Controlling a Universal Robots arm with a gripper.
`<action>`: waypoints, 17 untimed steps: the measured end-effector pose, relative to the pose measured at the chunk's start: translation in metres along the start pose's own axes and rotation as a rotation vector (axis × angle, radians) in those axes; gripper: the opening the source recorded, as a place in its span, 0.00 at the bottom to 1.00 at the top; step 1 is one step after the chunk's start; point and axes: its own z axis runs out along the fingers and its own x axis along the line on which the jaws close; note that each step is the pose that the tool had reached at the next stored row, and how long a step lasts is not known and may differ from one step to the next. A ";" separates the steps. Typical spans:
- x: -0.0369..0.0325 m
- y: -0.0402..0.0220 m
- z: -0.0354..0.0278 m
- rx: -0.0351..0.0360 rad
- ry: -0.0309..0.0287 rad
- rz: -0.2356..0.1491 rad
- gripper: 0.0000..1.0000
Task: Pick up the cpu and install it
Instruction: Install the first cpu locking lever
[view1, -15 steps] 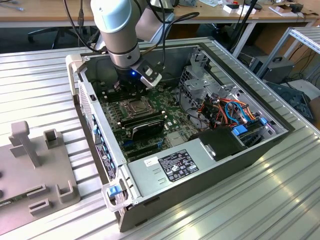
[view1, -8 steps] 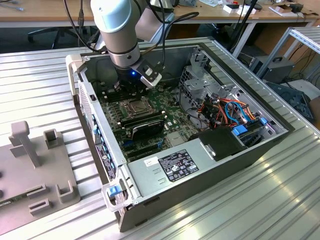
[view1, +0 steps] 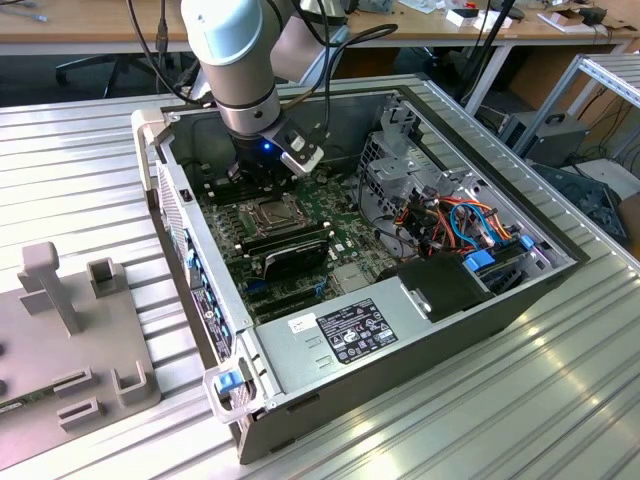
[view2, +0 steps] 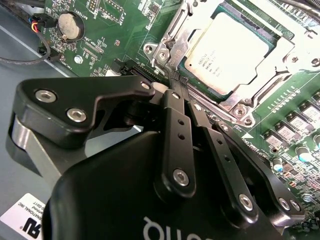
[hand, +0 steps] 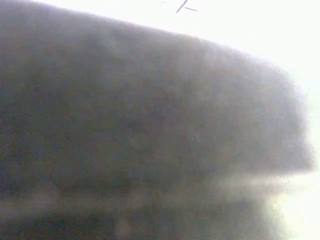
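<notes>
The cpu (view2: 230, 50), a flat square chip with a dull silver top, lies in the motherboard socket with the hinged metal frame (view2: 280, 47) around it. In the exterior view the cpu (view1: 272, 212) sits in the middle of the board inside the open computer case (view1: 200, 260). My gripper (view2: 176, 86) is shut, its black fingers (view2: 172, 125) pressed side by side. Their tips rest at the end of the thin socket lever (view2: 173, 52), at the cpu's corner. I cannot tell whether the lever is pinched. In the exterior view the gripper (view1: 258, 178) hangs just behind the socket.
Long black memory sticks (view1: 285, 245) lie beside the socket, toward the power supply (view1: 340, 335). Coloured cables (view1: 450, 215) and a drive cage crowd the exterior view's right. A grey fixture (view1: 70, 330) stands outside the case on the left. A coin battery (view2: 70, 26) sits on the board.
</notes>
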 end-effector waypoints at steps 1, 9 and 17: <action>0.0000 0.0000 0.0000 0.0000 0.0000 0.000 0.11; 0.0000 0.0000 0.0001 0.0000 0.0001 0.000 0.11; 0.0000 0.0000 -0.0002 0.0000 0.0000 0.000 0.11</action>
